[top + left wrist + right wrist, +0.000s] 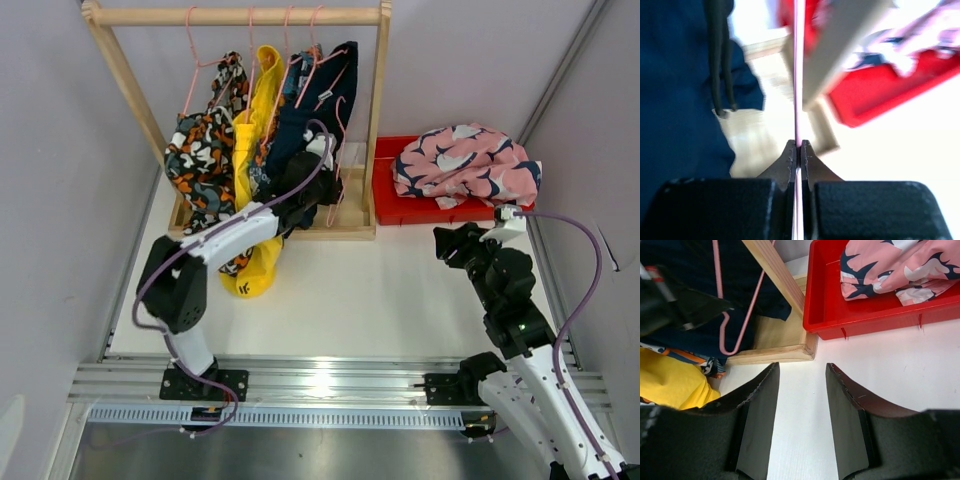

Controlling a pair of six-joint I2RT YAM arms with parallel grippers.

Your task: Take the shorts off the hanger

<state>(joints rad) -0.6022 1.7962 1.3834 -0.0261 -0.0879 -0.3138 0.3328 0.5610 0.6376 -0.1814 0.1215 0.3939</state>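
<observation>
- Top view: five pairs of shorts in all. Four hang bunched on the wooden rack [240, 15] at the far left of the bench [380, 300]: camouflage shorts [200, 150], yellow shorts [258, 120], blue-orange-white shorts [292, 85] and navy shorts [325, 95].
- The fifth pair, the pink shorts [465, 160], lies in the one red bin [385, 205], just right of the rack.
- Four pink hooks can be counted over the rail. The wires below are mostly buried in fabric.
- Two arms. The left tool [322, 165] is pushed in against the navy pair, and its fingers are hard to pick out. The right tool [447, 243] hangs over the bench near the bin.
- Left wrist view: the left tool [797, 150] has its jaws together, clamped on one thin pink hanger [797, 75] wire. The navy shorts [675, 100] fill the left, with two black drawstrings [720, 60]. The bin and the rack post are blurred.
- Right wrist view: the right tool [802, 415] has its fingers apart, with only bare bench between them. One pink hanger [722, 315] shows in front of the navy fabric. The yellow shorts [670, 380] are cut off at the left, and the pink shorts [900, 265] at the top.
</observation>
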